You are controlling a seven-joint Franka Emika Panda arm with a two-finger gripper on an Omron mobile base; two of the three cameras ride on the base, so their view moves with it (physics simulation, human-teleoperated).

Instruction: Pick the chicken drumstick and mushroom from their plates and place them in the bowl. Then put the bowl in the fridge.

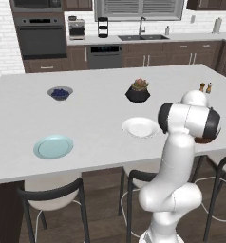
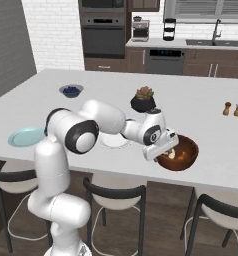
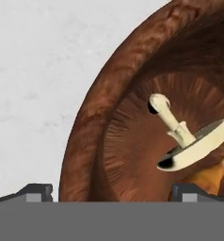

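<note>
The reddish-brown bowl stands near the island counter's front edge. Inside it lies the pale mushroom on its side, stem up. An orange bit of the chicken drumstick shows beneath its cap. My gripper hangs open just above the bowl's left rim, holding nothing, and its fingertips straddle that rim. The light blue plate and the white plate lie bare on the counter. My forearm covers part of the white plate in the right base view.
A small grey bowl of berries, a black plant pot and two shakers stand further back. Stools line the counter's front edge. At the far left a tall grey panel rises; whether it is the fridge I cannot tell.
</note>
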